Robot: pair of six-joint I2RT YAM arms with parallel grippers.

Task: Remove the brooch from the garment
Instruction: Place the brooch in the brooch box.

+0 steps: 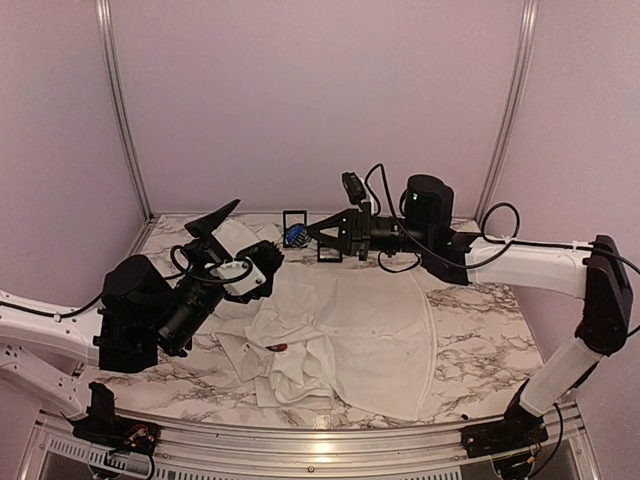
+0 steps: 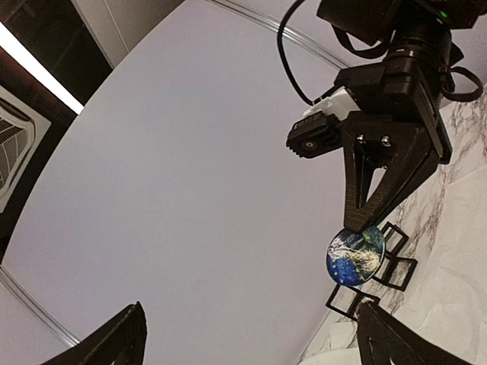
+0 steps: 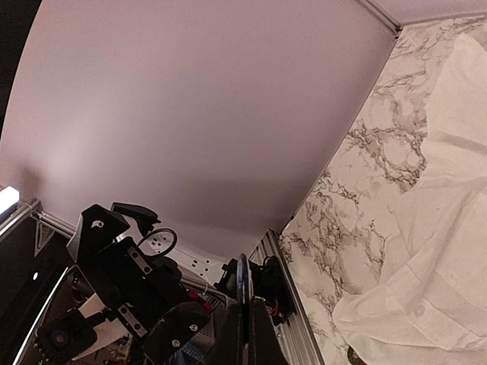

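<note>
Spreading over most of the marble tabletop (image 1: 480, 330), the garment (image 1: 365, 325) lies flat on its right half. On its left half it is bunched into loose folds. It is white and thin, with a few small buttons showing along the front, and its lower edge reaches close to the near rim of the tabletop.

Both arms reach in over it from the two sides. The left end effector (image 1: 242, 232) is raised above the left part of the cloth and tilted upward, with its two dark fingers (image 2: 114, 342) spread wide and nothing between them. It points toward the other arm's tips. The right end effector (image 1: 300, 234) stretches in from the right, level above the back of the tabletop, with its fingers pinched together on the brooch (image 2: 354, 256).

That brooch is a round blue disc with pale flecks. It is gripped at its edge by the black fingertips and held up in the air near the back left of the tabletop, clear of the shirt and not touching it. Just beside it, a few small black square frames (image 2: 396, 262) rest on the tabletop.
</note>
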